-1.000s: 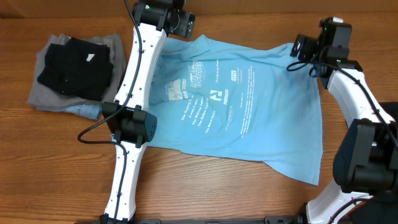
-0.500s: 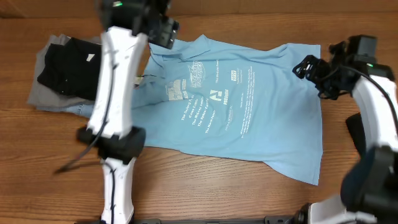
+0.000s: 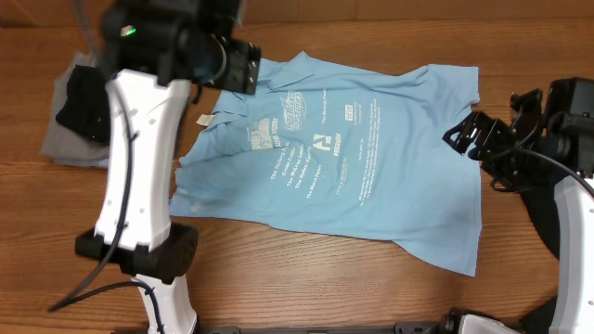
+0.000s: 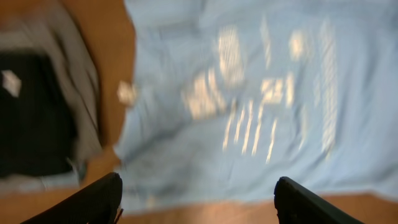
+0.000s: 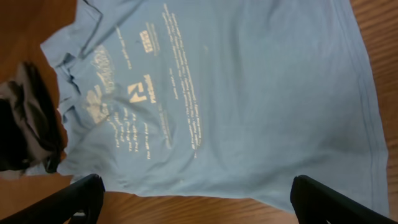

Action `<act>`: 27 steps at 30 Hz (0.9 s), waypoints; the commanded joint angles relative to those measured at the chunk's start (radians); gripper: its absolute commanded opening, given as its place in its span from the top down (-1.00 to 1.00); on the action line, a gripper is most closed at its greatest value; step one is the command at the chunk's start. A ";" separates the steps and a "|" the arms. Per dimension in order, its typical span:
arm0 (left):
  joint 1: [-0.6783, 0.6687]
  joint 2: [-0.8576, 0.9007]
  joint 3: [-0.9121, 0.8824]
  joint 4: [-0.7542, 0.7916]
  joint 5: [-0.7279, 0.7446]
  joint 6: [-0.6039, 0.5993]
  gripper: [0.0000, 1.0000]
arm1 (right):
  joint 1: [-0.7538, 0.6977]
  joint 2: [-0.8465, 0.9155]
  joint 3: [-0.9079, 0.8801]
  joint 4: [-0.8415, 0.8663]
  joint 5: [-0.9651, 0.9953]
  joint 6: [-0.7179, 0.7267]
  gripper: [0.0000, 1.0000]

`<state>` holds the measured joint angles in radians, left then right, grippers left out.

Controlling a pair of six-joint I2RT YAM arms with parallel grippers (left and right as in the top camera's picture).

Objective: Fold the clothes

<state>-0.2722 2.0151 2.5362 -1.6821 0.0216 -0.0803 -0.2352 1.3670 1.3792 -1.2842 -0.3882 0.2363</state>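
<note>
Shirt (image 3: 353, 158) is lying spread flat on the table (image 3: 306, 278), print up, dark pile (image 3: 76, 104) sitting beside its collar. Left gripper (image 4: 198, 183) and right gripper (image 5: 196, 182) are both hovering with fingers spread wide, gripping nothing.

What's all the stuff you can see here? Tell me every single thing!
blue shirt: one, sky blue with white lettering, spread out across the middle of the table
black garment: one, black, on top of the pile at the table's left end
grey garment: one, grey, under the black garment
table: one, brown wood, beneath everything
left arm: one, white and black, over the shirt's left side
right arm: one, white and black, at the right edge
left gripper: one, black, open, empty
right gripper: one, black, open, empty
</note>
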 commanded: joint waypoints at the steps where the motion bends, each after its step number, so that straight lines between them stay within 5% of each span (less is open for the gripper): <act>1: 0.027 0.017 -0.213 -0.008 0.015 -0.024 -0.62 | -0.001 0.024 -0.062 0.003 0.021 0.005 -1.00; 5: 0.071 0.018 -0.464 0.016 -0.072 -0.026 -0.61 | -0.001 0.063 -0.167 0.053 0.020 0.020 -1.00; 11: 0.109 0.018 -0.761 0.206 0.021 -0.028 -0.51 | -0.002 0.127 -0.365 0.201 0.021 0.103 -0.96; 13: 0.108 0.018 -0.883 0.345 0.031 -0.017 -0.37 | -0.002 0.154 -0.447 0.281 0.021 0.119 -0.65; 17: 0.108 0.018 -1.032 0.541 0.084 0.011 -0.11 | -0.003 0.183 -0.516 0.387 0.046 0.169 -0.34; 20: 0.108 0.018 -1.131 0.715 0.103 0.017 0.14 | -0.003 0.198 -0.548 0.484 0.101 0.221 0.28; 24: 0.108 0.019 -1.232 0.965 0.114 0.015 0.36 | -0.002 0.202 -0.601 0.644 0.153 0.325 0.51; 27: 0.108 0.022 -1.254 1.092 0.175 -0.003 0.35 | -0.002 0.213 -0.631 0.729 0.164 0.378 0.54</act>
<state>-0.1593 2.0125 1.3251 -0.6903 0.1135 -0.0753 -0.2352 1.5665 0.7837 -0.6132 -0.2691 0.5140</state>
